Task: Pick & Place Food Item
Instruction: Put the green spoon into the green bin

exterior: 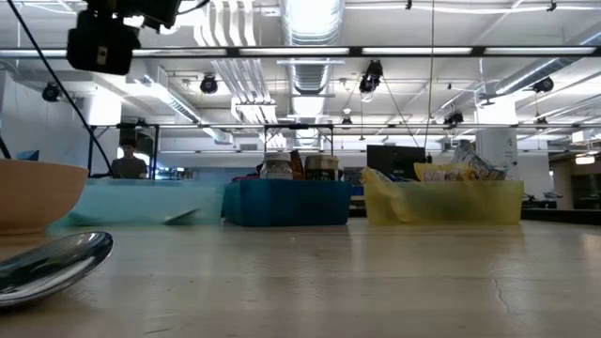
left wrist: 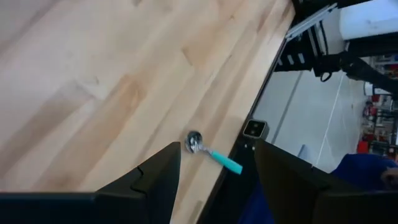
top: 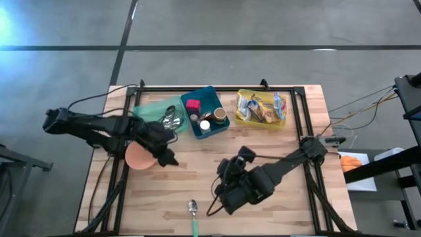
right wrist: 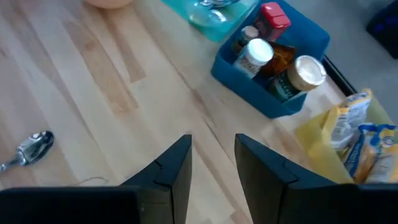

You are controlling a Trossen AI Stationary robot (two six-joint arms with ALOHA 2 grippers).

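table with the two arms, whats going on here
Nothing is held right now. The left gripper hangs open over the wooden table, beside the peach bowl. The right gripper hangs mostly shut and empty above the table's middle. Along the far edge sit a teal tray, a blue bin of jars and a yellow bin of snack packets. A spoon lies at the near edge.

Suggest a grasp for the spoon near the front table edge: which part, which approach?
Probably the teal handle, from straight above. The spoon lies flat on the table with bare wood either side, bowl toward the bins, handle reaching the front edge. Set the fingers across the narrow, straight handle; the rounded metal bowl looks likelier to slip.
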